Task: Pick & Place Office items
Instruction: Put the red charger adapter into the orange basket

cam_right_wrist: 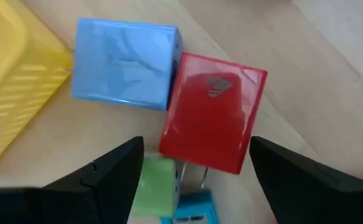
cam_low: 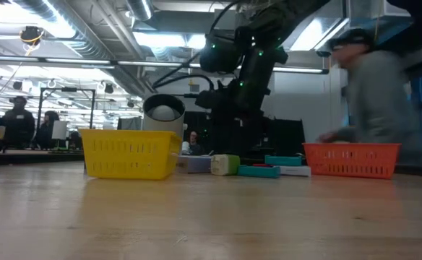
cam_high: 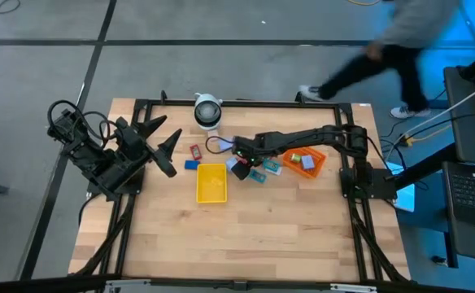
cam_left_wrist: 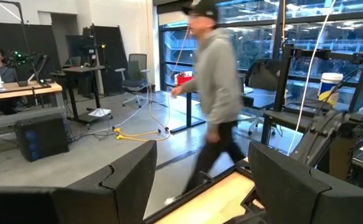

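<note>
Right gripper [cam_right_wrist: 194,171], fingers apart, hovers over the red packet [cam_right_wrist: 211,111], frame centre; touching blue packet [cam_right_wrist: 124,65] risks being dragged along

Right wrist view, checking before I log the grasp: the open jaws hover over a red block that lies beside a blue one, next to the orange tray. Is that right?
Not quite. The tray next to them is the yellow tray, not the orange one, as the right wrist view shows. The rest holds: the right gripper hovers with jaws open over the red block, which lies beside the blue block.
</note>
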You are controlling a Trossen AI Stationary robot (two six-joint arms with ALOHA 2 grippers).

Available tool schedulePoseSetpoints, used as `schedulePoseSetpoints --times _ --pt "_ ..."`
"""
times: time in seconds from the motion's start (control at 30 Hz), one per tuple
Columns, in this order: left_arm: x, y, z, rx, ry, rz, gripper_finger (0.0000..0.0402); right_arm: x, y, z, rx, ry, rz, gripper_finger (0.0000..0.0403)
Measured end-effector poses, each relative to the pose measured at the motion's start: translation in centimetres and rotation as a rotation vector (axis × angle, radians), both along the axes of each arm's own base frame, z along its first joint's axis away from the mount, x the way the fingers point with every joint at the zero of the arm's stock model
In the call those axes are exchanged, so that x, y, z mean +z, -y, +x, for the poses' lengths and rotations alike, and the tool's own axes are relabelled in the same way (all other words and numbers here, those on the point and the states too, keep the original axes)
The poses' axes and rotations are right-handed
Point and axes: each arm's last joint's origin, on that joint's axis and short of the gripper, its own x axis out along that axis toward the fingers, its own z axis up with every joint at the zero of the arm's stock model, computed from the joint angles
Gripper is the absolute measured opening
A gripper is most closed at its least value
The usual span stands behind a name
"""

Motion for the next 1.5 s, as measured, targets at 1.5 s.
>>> schedulePoseSetpoints --times 1.5 --pt "0.2 -0.3 -0.2 0.003 0.039 -0.032 0.0251 -2.1 2.0 0.1 -0.077 -0.043 -0.026 0.0223"
